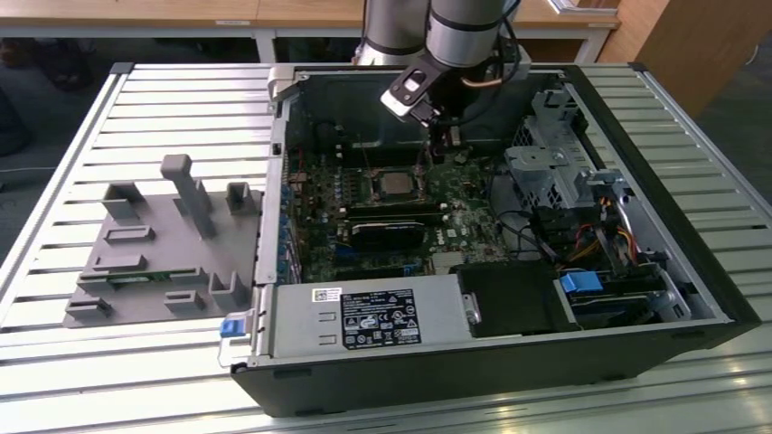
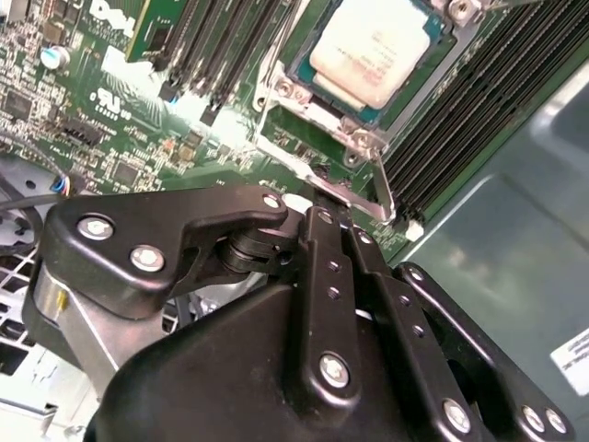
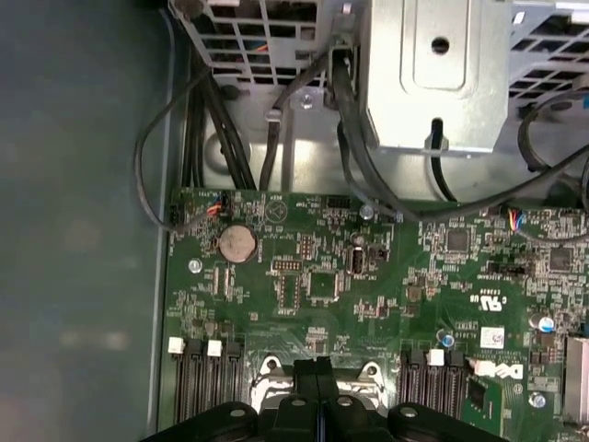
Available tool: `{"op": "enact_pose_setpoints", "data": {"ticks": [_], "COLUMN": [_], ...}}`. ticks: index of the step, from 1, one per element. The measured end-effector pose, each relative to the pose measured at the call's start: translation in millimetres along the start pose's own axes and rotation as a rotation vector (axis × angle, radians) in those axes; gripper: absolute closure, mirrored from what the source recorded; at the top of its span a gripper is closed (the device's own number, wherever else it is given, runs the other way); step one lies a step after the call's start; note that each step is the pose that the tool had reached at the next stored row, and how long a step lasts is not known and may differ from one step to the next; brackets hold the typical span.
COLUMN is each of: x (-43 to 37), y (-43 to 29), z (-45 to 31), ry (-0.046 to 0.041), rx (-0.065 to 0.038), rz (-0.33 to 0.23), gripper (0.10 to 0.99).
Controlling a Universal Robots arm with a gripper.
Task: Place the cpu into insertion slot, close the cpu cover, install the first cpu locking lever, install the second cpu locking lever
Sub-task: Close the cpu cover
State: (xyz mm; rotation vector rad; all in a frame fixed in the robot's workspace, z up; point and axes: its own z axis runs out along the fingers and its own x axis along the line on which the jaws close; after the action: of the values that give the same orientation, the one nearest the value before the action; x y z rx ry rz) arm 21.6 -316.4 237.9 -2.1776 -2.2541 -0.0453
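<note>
The black gripper (image 2: 317, 207) has its fingers pressed together with nothing between them. Its tips stand at the raised silvery cpu cover (image 2: 379, 184), touching it as far as I can judge. Just beyond, the pale silvery-beige square cpu (image 2: 373, 46) lies in the black-framed insertion slot (image 2: 296, 72), and the silvery metal cpu cover (image 2: 317, 112) still stands open beside it. So I judge closing the cpu cover is in hand. It calls for a push on the cover to swing it down over the cpu, without slipping onto the green circuit board (image 2: 120, 120).
</note>
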Motion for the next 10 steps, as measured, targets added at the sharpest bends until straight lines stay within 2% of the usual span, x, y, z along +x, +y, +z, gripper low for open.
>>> {"op": "enact_pose_setpoints", "data": {"ticks": [10], "x": [0.3], "y": [-11.2], "z": [4.8], "ry": [0.0001], "rx": [0.000], "rz": [0.000], "gripper": [0.980]}}
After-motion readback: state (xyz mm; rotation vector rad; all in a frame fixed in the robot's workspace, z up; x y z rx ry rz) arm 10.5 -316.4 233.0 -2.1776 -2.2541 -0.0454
